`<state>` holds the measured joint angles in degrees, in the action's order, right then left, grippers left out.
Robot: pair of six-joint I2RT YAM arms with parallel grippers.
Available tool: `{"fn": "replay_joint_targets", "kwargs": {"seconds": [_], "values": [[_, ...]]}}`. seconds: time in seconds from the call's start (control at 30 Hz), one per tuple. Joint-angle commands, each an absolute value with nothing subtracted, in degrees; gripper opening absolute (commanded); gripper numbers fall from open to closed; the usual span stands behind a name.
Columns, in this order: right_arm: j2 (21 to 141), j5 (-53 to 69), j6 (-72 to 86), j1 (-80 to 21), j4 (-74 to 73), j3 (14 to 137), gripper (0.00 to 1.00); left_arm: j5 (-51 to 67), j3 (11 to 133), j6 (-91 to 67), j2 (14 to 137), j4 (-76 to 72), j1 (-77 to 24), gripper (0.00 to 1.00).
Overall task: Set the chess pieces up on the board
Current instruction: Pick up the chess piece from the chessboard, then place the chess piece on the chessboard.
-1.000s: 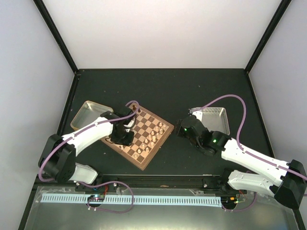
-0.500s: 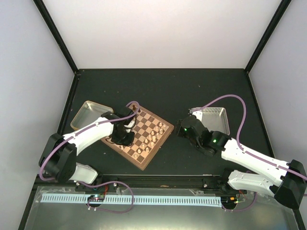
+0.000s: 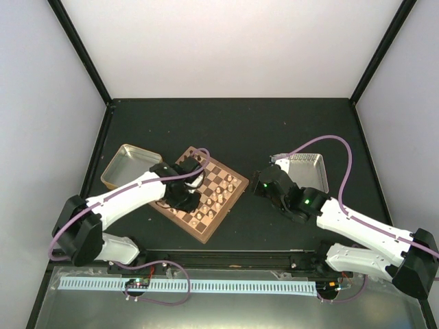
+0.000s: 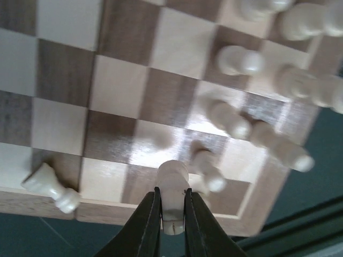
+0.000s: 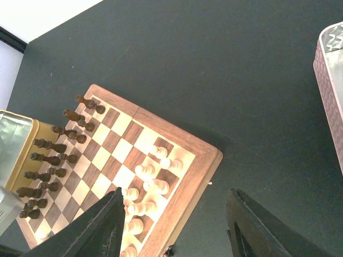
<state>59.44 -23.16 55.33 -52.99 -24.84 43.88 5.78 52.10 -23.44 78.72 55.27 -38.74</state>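
Observation:
The board (image 3: 225, 214) lies tilted between the two arms. Dark brown chess pieces (image 5: 53, 144) line its side nearest the gold tray, and pale cream ones (image 5: 150, 182) crowd the opposite side. My left gripper (image 4: 172, 195) hangs low over the board's near rim (image 4: 64, 206), shut on one upright cream piece (image 4: 172, 175). Another cream piece (image 4: 51, 187) lies toppled on a square by that rim. In the top view the left gripper (image 3: 193, 200) is over the board's left half. My right gripper (image 5: 177, 214) hovers open just off the board's right corner, with nothing between its fingers.
A gold-tan metal tray (image 3: 127, 164) sits left of the board, close behind the left arm. A silver-grey tray (image 3: 305, 168) stands behind the right arm. Dark tabletop (image 5: 241, 64) stretches beyond the board, with black frame posts at the sides.
The left arm has swung right from the board's left edge to over the squares. Its jaws have come together on the cream piece. The right arm has held still.

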Motion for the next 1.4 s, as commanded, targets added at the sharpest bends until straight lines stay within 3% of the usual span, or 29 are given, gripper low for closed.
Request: {"fn": "replay_joint_targets", "kwargs": {"seconds": [0.0, 0.33, 0.93, 1.27, 1.37], "values": [[58.53, -23.86, 55.40, -52.74, -24.34, 43.25, 0.53, 4.26, 56.52, -27.40, 76.07, 59.06, -44.68, 0.05], [57.88, -23.75, 56.21, -52.73, -24.61, 42.38, 0.53, 2.79, 58.69, -30.62, 77.87, 61.23, -53.12, 0.06], [57.45, -23.90, 56.15, -52.71, -24.79, 41.67, 0.53, 5.20, 58.37, -28.92, 87.70, 53.95, -54.58, 0.09], [57.21, -24.05, 56.14, -52.71, -24.96, 41.67, 0.53, 5.62, 58.58, -28.92, 87.10, 54.33, -54.51, 0.27], [57.09, -23.94, 56.09, -52.73, -25.05, 41.72, 0.53, 5.41, 59.33, -28.83, 85.82, 55.26, -54.49, 0.28]]}}
